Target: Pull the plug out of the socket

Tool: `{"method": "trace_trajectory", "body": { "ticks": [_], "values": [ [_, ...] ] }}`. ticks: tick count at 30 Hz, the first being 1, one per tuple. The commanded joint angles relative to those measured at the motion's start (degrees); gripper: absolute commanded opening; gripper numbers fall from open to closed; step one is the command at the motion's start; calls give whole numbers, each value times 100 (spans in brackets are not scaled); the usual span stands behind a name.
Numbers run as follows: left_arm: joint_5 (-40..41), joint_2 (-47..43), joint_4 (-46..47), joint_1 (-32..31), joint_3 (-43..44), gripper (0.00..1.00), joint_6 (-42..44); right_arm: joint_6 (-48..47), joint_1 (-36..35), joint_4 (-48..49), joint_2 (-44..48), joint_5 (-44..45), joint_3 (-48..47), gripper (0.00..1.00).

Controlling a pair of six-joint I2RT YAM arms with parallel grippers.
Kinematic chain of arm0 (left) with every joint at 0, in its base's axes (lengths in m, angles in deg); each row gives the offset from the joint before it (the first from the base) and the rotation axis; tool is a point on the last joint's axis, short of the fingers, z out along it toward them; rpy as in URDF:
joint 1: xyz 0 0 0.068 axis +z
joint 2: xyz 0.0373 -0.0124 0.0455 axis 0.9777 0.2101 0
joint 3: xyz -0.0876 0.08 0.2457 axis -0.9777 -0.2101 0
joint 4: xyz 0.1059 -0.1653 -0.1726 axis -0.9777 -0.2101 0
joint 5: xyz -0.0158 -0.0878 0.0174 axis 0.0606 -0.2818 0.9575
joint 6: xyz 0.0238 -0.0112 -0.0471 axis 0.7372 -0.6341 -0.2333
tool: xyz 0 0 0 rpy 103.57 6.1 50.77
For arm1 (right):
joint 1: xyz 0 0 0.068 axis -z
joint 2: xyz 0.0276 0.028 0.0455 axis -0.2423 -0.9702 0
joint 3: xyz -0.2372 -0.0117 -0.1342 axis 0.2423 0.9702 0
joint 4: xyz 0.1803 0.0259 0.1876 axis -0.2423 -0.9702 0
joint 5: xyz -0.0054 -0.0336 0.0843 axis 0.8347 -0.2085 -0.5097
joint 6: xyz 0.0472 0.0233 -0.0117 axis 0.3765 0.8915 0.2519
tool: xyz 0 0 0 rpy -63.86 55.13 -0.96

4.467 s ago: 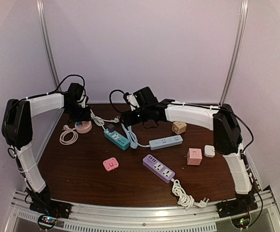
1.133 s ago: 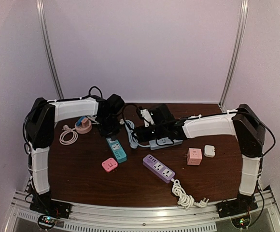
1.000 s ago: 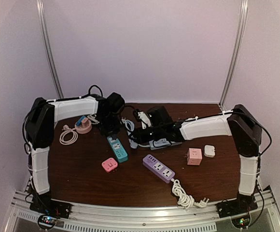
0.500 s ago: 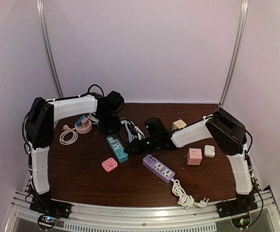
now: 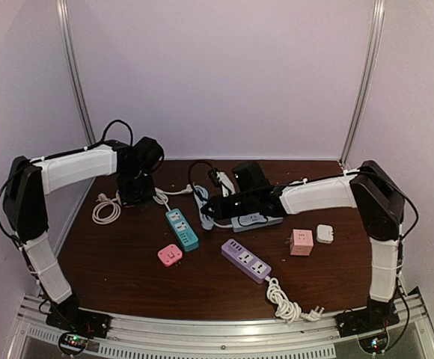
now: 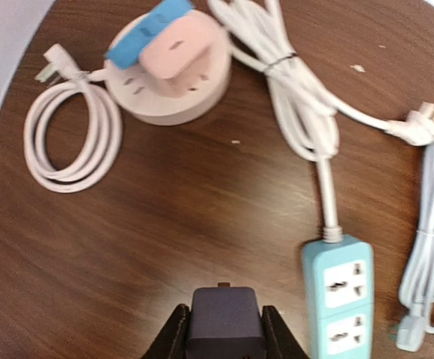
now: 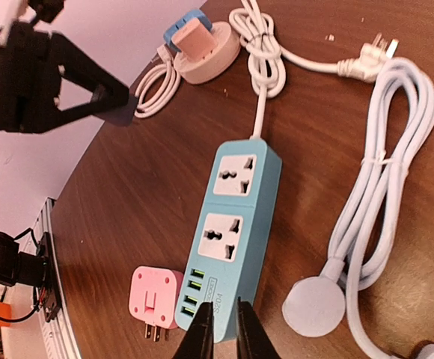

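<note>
Dark table [image 5: 127, 262], pale walls [image 5: 224, 75]; left end effector [image 6: 226, 342] pinches black plug [image 6: 224, 314]; right end effector [image 7: 223, 329] seemingly closed.

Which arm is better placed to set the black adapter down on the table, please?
Left. The left gripper is shut on the black adapter, above bare table beside the teal power strip. The right gripper holds nothing, jaws almost together, over that strip's USB end.
</note>
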Motion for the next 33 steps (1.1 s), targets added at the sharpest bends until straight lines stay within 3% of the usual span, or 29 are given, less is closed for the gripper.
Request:
{"method": "trace_trajectory", "body": {
  "ticks": [1,8,18,33],
  "values": [
    [1356,-355,-566,133,-751,21,175,-563,35,-543,540,1019,68,15],
    [2054,-425,-1273,159,-1498,25,-167,-860,47,-763,801,1367,50,21],
    [1924,157,-1229,177,-1787,26,-210,-861,47,-758,836,1381,158,22],
    [1321,621,-614,177,-1870,37,322,-921,51,-975,784,1471,8,22]
  ]
}}
